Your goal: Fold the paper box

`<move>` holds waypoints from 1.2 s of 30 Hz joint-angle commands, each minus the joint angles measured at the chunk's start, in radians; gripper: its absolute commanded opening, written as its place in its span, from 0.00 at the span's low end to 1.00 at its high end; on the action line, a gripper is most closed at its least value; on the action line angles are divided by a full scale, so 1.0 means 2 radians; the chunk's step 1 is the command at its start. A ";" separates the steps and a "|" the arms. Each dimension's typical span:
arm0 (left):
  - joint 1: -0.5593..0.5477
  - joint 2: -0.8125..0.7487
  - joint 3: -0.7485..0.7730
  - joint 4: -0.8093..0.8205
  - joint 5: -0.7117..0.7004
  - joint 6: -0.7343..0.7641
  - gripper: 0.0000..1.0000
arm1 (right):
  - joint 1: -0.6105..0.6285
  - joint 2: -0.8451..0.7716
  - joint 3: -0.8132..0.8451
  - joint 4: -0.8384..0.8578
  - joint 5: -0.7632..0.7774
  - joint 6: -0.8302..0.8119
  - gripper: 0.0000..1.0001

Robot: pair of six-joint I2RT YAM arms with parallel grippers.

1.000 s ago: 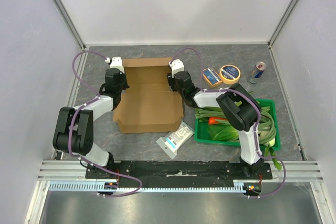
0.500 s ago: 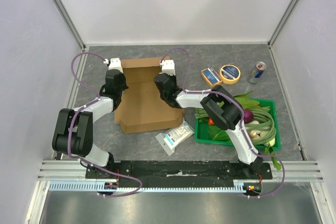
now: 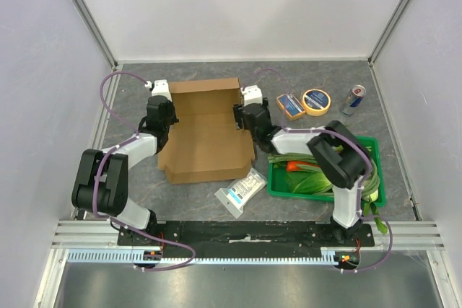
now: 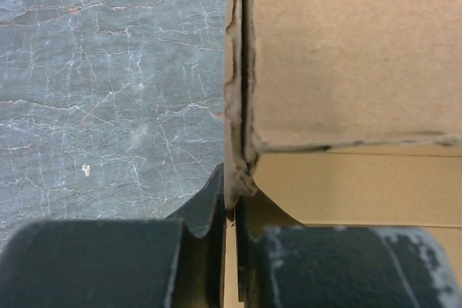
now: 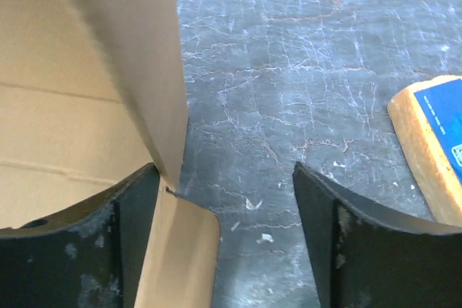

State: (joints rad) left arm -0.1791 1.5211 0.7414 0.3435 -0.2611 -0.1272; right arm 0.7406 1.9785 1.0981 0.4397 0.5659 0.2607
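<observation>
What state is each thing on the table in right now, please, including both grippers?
paper box: partly folded, open on top, side walls raised
left gripper: shut on the paper box's left wall
right gripper: open, astride the right wall
can: upright
tape roll: lying flat
packet: lying flat
green crate: full of vegetables

Top camera looks down from above and behind the arm bases, a wide shot taking in the whole table (image 3: 289, 81). Left wrist camera peers forward past the left gripper (image 4: 231, 214), tight on the box (image 3: 206, 135). Right wrist camera looks past the right gripper (image 5: 225, 171), equally close. All three share box and tabletop.
</observation>
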 commanded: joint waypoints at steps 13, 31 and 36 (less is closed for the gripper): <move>-0.002 -0.015 0.004 0.021 -0.004 -0.012 0.02 | -0.083 -0.069 -0.048 0.105 -0.317 -0.044 0.78; -0.002 -0.014 0.004 0.018 -0.011 -0.005 0.02 | -0.008 0.032 0.037 0.057 -0.051 0.022 0.54; -0.002 -0.014 0.005 0.018 -0.011 -0.006 0.02 | -0.001 0.039 0.033 0.046 -0.040 0.031 0.47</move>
State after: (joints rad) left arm -0.1810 1.5208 0.7414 0.3382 -0.2642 -0.1307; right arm 0.7300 2.0472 1.1339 0.5339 0.4038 0.2802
